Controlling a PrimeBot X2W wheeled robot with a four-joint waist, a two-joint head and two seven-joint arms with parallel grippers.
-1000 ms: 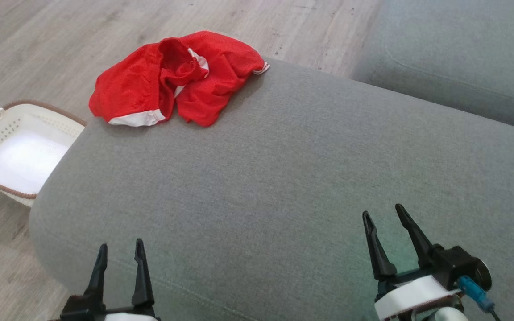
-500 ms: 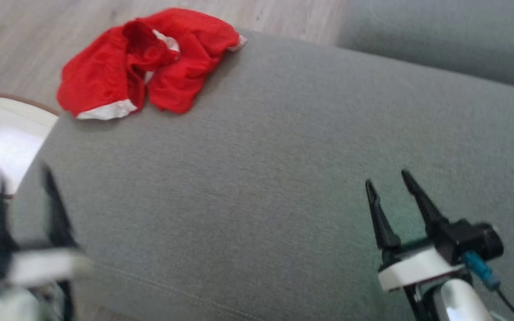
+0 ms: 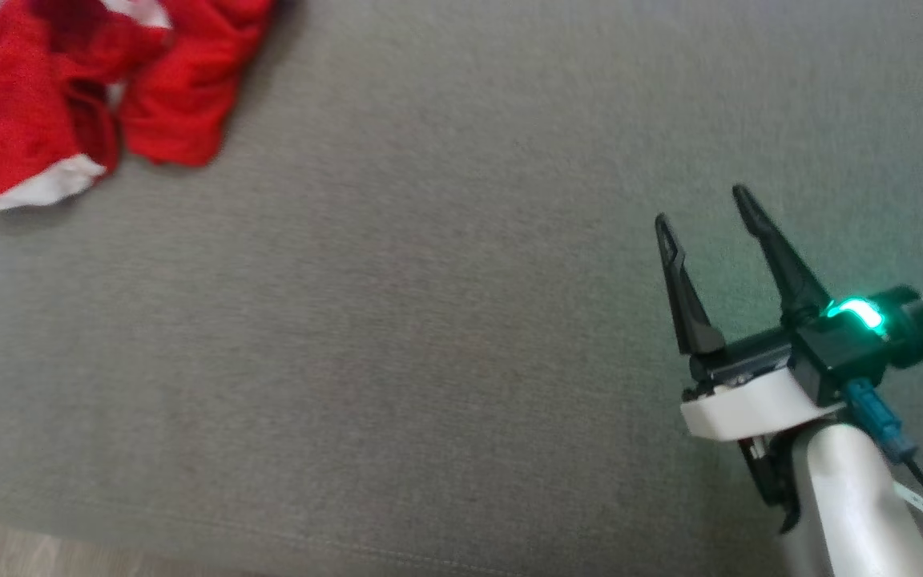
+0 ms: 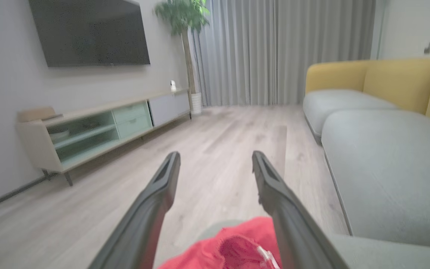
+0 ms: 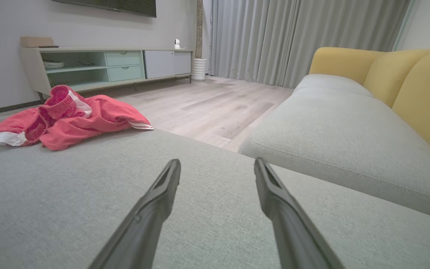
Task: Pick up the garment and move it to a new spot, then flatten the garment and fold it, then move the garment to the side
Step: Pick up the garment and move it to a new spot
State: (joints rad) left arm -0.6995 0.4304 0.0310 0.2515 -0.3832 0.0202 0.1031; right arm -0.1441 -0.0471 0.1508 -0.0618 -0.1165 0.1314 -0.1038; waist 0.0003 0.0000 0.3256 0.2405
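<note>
The garment point(image 3: 69, 104) is a crumpled pair of red shorts with white trim, lying at the far left corner of the grey sofa seat point(image 3: 429, 320). The right wrist view shows the garment point(image 5: 69, 119) at the left, well ahead of my fingers. My right gripper point(image 3: 702, 208) hovers open and empty above the cushion at the right, far from the cloth. My left gripper point(image 4: 215, 160) is open and empty, raised above the garment point(image 4: 233, 246), which shows between its finger bases.
Beyond the seat's edge lies wooden floor point(image 5: 215, 101). A second grey cushion point(image 5: 334, 130) with yellow backrests point(image 5: 416, 78) runs along the right. A low TV cabinet point(image 5: 106, 65) stands against the far wall, with curtains point(image 4: 274, 48) and a plant point(image 4: 181, 15) behind.
The head camera has tilted down and turned right, so the basket and floor have almost left the picture. My left gripper swung up and left out of the head view. My right gripper rose higher in the picture.
</note>
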